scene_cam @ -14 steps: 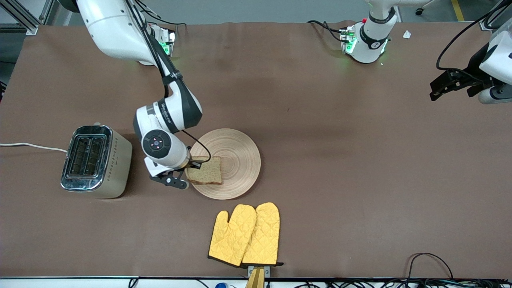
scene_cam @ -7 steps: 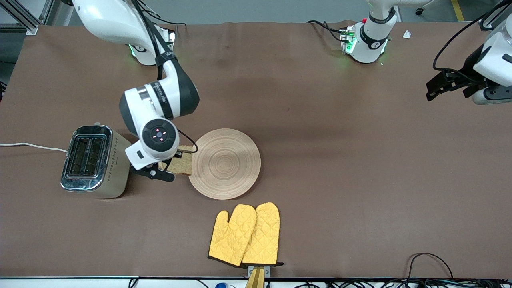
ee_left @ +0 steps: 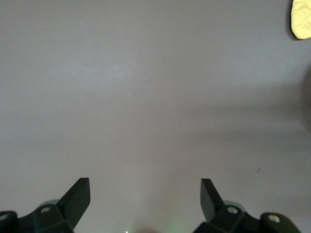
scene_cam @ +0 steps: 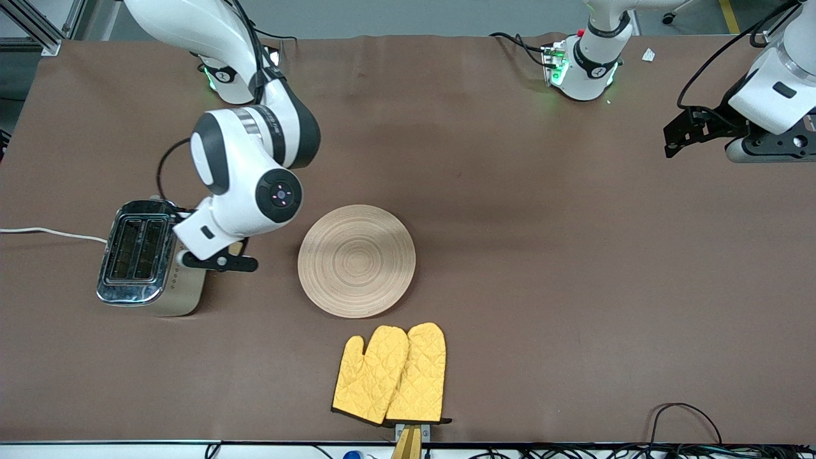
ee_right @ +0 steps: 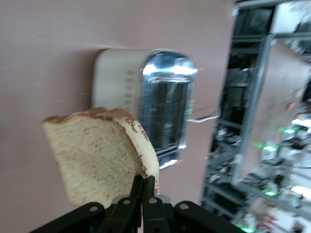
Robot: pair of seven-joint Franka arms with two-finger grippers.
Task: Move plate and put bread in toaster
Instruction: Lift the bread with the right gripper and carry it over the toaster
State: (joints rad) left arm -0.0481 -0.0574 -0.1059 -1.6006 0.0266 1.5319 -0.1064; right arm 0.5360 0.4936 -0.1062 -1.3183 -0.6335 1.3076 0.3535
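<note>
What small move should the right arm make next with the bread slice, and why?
Probably carry on sideways until the slice is over a slot. The right gripper is shut on the brown speckled bread slice, held in the air beside the cream two-slot toaster, whose slots look empty. The light wooden plate is bare.

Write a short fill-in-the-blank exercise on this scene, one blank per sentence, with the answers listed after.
1. The right gripper holds the ____ by its edge.
2. The wooden plate now lies ____.
3. The slots of the toaster are ____.
4. The left gripper's fingers stand ____ over bare table.

Missing words: bread; empty; empty; open
</note>
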